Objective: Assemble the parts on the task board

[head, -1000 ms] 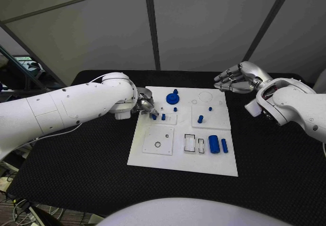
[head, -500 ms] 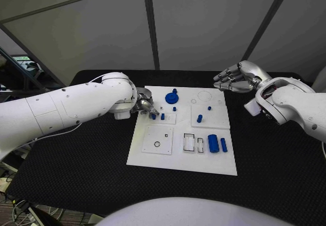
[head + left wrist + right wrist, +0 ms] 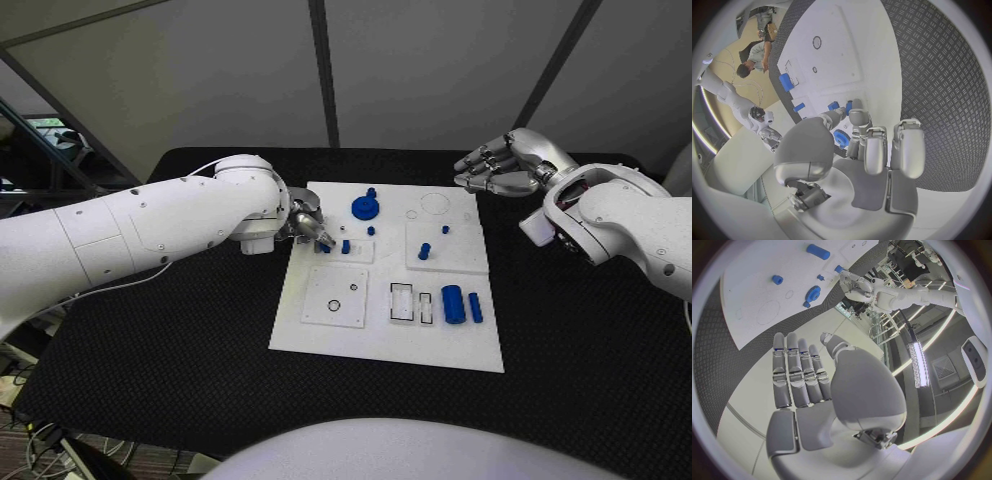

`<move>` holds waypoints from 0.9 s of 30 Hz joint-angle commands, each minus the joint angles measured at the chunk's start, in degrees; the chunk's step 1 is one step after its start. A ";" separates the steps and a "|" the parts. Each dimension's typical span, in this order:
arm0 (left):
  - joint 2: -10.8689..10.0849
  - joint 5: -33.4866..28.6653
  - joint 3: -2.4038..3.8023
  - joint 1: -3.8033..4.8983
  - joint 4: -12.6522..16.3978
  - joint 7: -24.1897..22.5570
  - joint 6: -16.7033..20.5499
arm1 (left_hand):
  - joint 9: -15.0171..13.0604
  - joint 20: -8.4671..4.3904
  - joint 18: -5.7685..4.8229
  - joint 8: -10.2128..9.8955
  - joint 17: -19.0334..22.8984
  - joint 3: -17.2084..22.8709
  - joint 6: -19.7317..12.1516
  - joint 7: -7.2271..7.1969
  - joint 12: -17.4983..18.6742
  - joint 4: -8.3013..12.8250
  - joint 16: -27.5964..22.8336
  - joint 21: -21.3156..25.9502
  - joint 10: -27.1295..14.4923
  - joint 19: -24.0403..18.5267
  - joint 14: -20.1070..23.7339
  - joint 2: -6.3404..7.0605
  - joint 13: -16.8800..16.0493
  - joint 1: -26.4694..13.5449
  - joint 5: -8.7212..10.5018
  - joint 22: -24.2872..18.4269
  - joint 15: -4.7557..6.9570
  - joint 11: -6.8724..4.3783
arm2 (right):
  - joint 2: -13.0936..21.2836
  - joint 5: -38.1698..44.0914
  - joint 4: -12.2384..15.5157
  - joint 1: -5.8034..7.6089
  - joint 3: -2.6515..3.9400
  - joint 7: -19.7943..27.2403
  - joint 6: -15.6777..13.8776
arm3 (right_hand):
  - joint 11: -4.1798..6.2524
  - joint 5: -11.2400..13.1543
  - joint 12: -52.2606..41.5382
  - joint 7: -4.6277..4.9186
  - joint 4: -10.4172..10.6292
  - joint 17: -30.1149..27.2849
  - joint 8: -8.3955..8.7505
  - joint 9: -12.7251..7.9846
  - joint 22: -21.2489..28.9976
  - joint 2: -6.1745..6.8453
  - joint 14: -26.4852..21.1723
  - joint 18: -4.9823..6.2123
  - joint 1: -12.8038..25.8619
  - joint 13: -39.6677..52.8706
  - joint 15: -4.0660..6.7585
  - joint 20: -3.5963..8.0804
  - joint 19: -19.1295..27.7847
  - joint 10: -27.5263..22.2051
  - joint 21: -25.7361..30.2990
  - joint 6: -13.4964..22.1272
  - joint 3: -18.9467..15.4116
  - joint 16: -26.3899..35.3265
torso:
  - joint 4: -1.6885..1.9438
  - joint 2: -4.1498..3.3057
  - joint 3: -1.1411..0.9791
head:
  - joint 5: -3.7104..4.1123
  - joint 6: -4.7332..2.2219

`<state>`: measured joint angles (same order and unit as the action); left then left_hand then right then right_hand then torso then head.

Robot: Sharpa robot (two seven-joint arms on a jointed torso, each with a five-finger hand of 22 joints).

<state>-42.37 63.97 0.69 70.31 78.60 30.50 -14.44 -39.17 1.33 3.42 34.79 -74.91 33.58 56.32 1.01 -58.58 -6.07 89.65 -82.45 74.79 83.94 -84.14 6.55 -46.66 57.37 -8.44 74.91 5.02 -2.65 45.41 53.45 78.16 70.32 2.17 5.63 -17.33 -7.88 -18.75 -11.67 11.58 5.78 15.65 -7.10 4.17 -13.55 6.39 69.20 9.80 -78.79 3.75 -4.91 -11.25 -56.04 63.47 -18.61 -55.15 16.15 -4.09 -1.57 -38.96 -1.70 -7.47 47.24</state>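
Note:
The white task board lies mid-table. A blue gear stands near its far edge, and two small blue pegs stand near its left side. My left hand hovers at the board's left edge. Its thumb and one fingertip reach right up to those pegs, with the other fingers curled in. Whether it pinches a peg I cannot tell. My right hand floats beyond the board's far right corner, fingers straight and apart from the thumb, holding nothing.
Two blue cylinders lie near the board's right side beside rectangular slots. Another blue peg stands mid-board. A small ring hole marks the near left panel. Black table surrounds the board.

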 commanded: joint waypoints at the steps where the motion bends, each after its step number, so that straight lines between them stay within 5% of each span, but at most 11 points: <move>1: -0.04 0.23 -0.03 -0.01 0.02 0.37 -0.85 | -0.06 -0.24 -1.23 0.14 -15.09 -0.15 0.40 0.01 -0.25 0.09 0.35 -0.15 0.59 1.37 -5.86 -0.29 -0.12 -0.35 -0.09 7.43 0.43 -0.02 | 0.02 0.08 0.15 0.09 0.03 0.28 -0.01 | -0.08 -0.27 -0.09 0.27 -0.28 -0.09 0.04 0.05 0.06 -0.28 -0.04 0.64 0.07 -0.08 -0.31 -0.13 -0.31 0.16 0.17 -0.30 -0.12 0.33 | 0.03 0.00 -0.02 | 0.01 0.01; 13: 0.20 0.26 -0.03 -0.01 -0.11 0.30 0.10 | -0.17 -0.33 -1.27 0.35 -15.09 -2.03 0.88 -0.02 -0.43 -0.93 0.35 -0.21 0.89 1.46 -5.86 -0.49 -0.26 -2.01 0.05 7.58 0.49 -0.06 | 0.07 0.08 0.23 0.09 0.03 0.28 -0.06 | -0.08 -0.27 -0.09 0.27 -0.28 -0.09 0.04 0.05 0.06 -0.28 -0.04 0.64 0.07 -0.08 -0.31 -0.13 -0.31 0.16 0.17 -0.30 -0.12 0.33 | 0.01 0.02 -0.01 | 0.12 -0.06; 27: 0.37 0.26 -0.03 -0.01 -0.43 0.22 2.08 | -0.15 -0.38 -1.37 0.27 -15.09 -11.13 1.48 -0.07 -0.98 -5.67 0.35 -0.48 1.29 1.74 -5.86 -1.44 -0.90 -6.15 0.12 8.09 0.52 -0.09 | 0.14 0.11 0.25 0.10 0.03 0.30 -0.08 | -0.10 -0.29 -0.07 0.29 -0.25 -0.14 0.05 0.05 0.14 -0.27 -0.07 0.63 0.12 -0.09 -0.33 -0.14 -0.37 0.13 0.28 -0.28 -0.14 0.34 | -0.03 -0.01 0.04 | 0.23 -0.21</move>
<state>-42.10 63.99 0.65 70.24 78.18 30.56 -13.37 -39.25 1.34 3.42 34.79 -74.91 22.74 57.34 0.81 -59.28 -11.71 89.65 -82.67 75.62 83.93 -83.95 5.19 -47.49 51.65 -8.41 74.91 5.21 -2.69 45.55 53.46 78.28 70.32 2.17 5.63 -17.34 -7.88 -18.75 -11.67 11.58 5.78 15.56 -7.10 4.17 -13.46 6.39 69.20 9.80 -78.79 3.75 -4.91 -11.25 -56.03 63.46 -18.61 -55.15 16.15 -4.09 -1.55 -38.95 -1.70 -7.25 47.01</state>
